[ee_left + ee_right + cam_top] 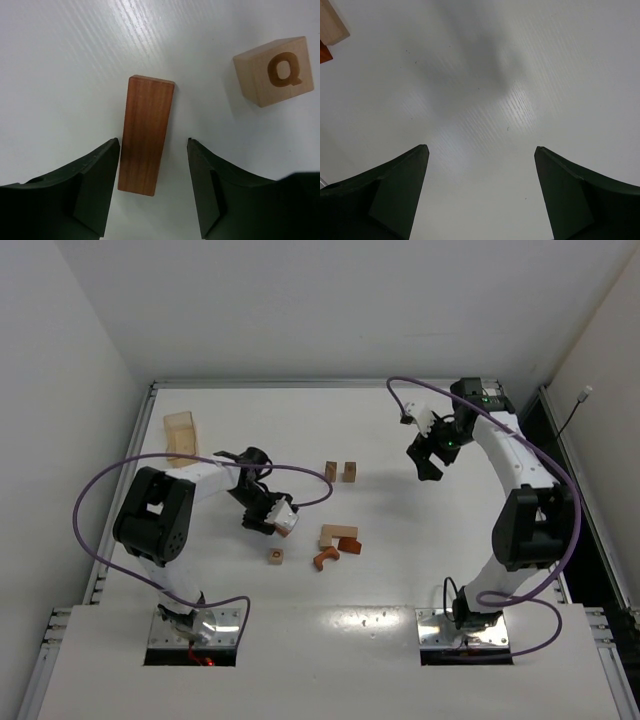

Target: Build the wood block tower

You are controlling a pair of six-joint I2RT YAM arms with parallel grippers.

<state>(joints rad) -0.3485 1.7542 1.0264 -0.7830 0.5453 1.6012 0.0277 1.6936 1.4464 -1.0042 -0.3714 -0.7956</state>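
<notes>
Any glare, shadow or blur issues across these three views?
Left wrist: sharp, with a glare streak on the table beyond the reddish-brown bar; the Q cube reads clearly. Right wrist: soft grey shadow and a faint glare patch on the table. Top external: even light, loose blocks small.

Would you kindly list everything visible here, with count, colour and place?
Flat wooden bar: one, reddish-brown, left of centre.
Wooden Q cube: one, pale tan, beside that bar.
Small upright wooden blocks: two, tan, mid-table.
Wooden block cluster: about three, pale tan and reddish-brown, including an arch, right of the cube.
Larger wooden box: one, pale tan, far left.
Table: one, white.
Cables: two, purple, one per side.
Robot arms: two, black and white, near edge.
Left pincer: one, black, open astride the bar.
Right pincer: one, black, open above the table.
</notes>
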